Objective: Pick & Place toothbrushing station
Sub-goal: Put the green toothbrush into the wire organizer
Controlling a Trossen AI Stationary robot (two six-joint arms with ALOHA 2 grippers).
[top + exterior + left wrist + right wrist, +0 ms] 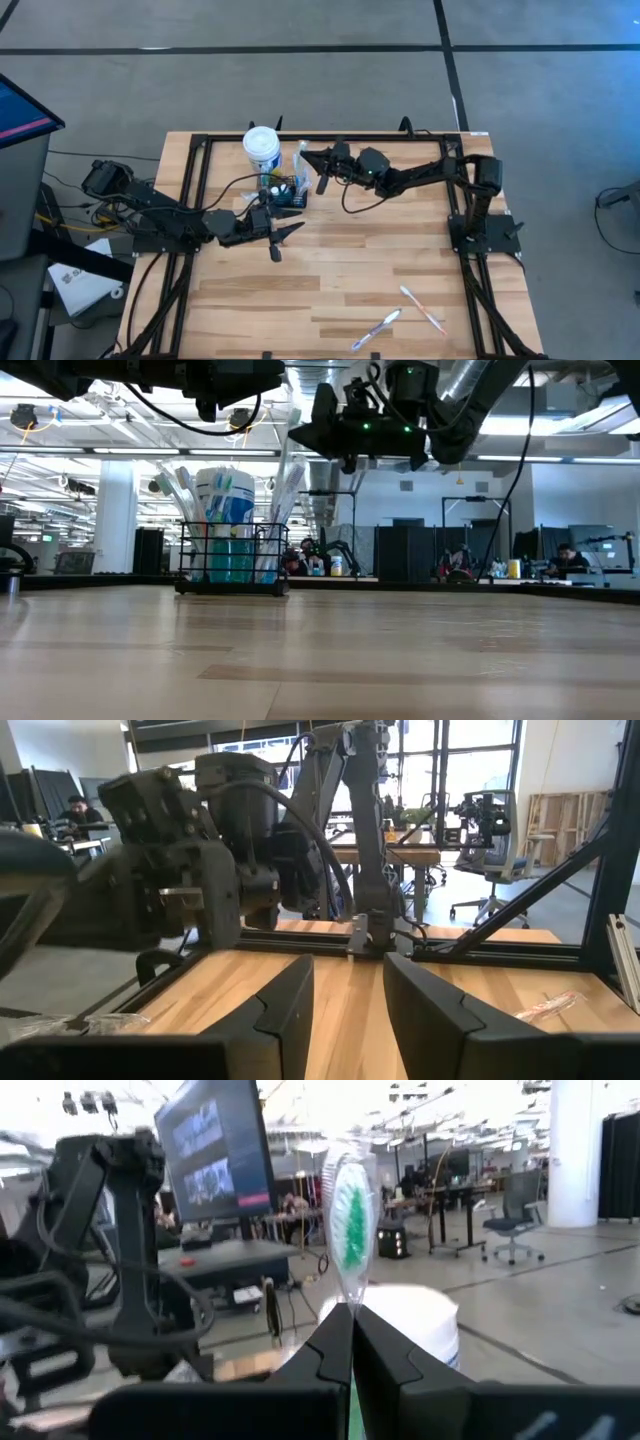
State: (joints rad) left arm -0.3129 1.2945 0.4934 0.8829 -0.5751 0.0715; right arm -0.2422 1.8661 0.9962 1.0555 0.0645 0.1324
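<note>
The toothbrushing station (288, 192) is a small black wire caddy at the table's far middle, next to a white blue-labelled tub (262, 148). In the low view the caddy (232, 565) stands on the table with packaged toothbrushes in it. My right gripper (312, 160) hovers just right of the caddy, shut on a clear-packed toothbrush (350, 1210) with green bristles. My left gripper (285, 238) is open and empty, above the table just near of the caddy; its fingers show apart in the left wrist view (348, 1005). My right gripper pinches the toothbrush pack just below the brush head (350, 1295) between its two fingers. The fingers come about level from the table's right side and lie across the pack. The pack stands nearly upright, head up; in the low view its lower part (282, 510) slants down into the caddy.
Two more packed toothbrushes (378, 328) (422, 308) lie on the table near its near right corner. A black frame rail (330, 138) runs round the table's edges. The wooden top (350, 270) between the arms and the near edge is bare but for these two toothbrushes.
</note>
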